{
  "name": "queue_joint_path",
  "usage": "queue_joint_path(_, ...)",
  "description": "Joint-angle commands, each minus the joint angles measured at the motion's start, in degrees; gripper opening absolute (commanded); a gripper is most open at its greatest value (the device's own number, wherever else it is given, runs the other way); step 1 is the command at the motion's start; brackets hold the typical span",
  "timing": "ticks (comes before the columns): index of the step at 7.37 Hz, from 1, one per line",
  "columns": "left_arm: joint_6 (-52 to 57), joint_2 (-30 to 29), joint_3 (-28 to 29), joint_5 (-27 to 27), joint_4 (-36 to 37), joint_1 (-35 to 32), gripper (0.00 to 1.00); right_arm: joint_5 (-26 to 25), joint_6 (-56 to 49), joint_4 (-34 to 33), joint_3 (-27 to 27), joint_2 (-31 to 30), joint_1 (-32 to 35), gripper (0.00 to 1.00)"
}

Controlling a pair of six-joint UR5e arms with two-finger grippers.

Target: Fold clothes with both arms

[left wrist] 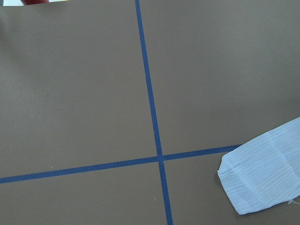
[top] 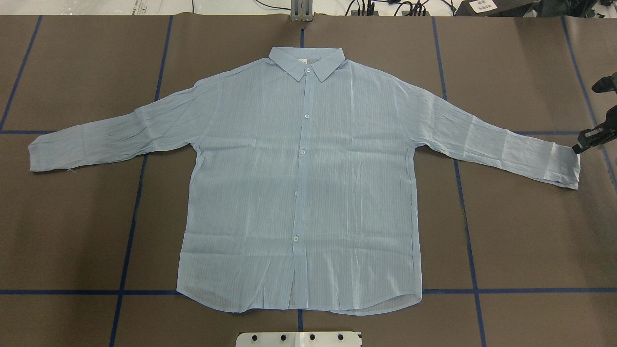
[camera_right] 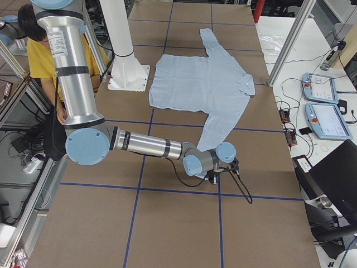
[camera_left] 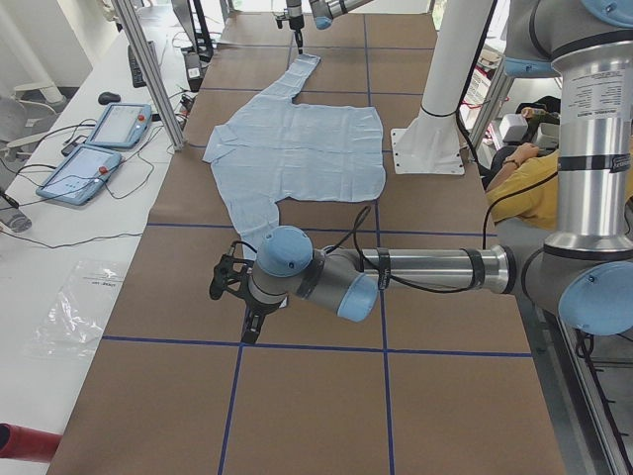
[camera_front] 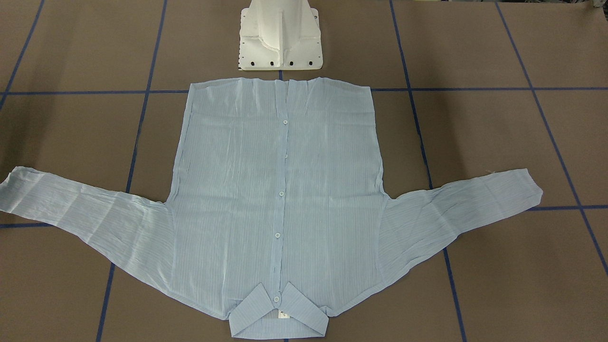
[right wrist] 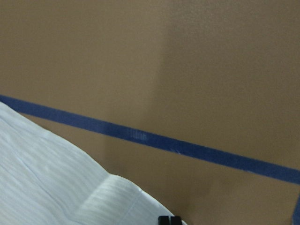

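A robotics lab: a white pedestal (camera_front: 280,42) with bolt holes along its foot stands on a wide brown table (top: 520,231) marked into squares with blue tape (top: 530,291), and the left arm (camera_left: 435,267) and right arm (camera_right: 145,144), silver tubes with light-blue joint caps, reach out over it. Across the table from the pedestal, a white bench (camera_left: 59,257) carries two teach pendants (camera_left: 119,125) beside aluminium frame posts (camera_left: 148,69). Behind the pedestal, off the table, sits a person (camera_right: 40,64) in yellow
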Motion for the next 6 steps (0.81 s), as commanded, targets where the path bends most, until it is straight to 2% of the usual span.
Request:
queue_joint_path(1, 0.0, 0.0, -0.1, 0.0, 0.0, 0.0, 0.99, 0.0, 0.1, 0.0, -0.1, 0.2, 0.0, 0.40)
queue_joint_path(6, 0.0, 0.0, -0.2, 0.0, 0.0, 0.0, 0.99, -2.2, -0.1, 0.0, -0.5, 0.1, 0.0, 0.40)
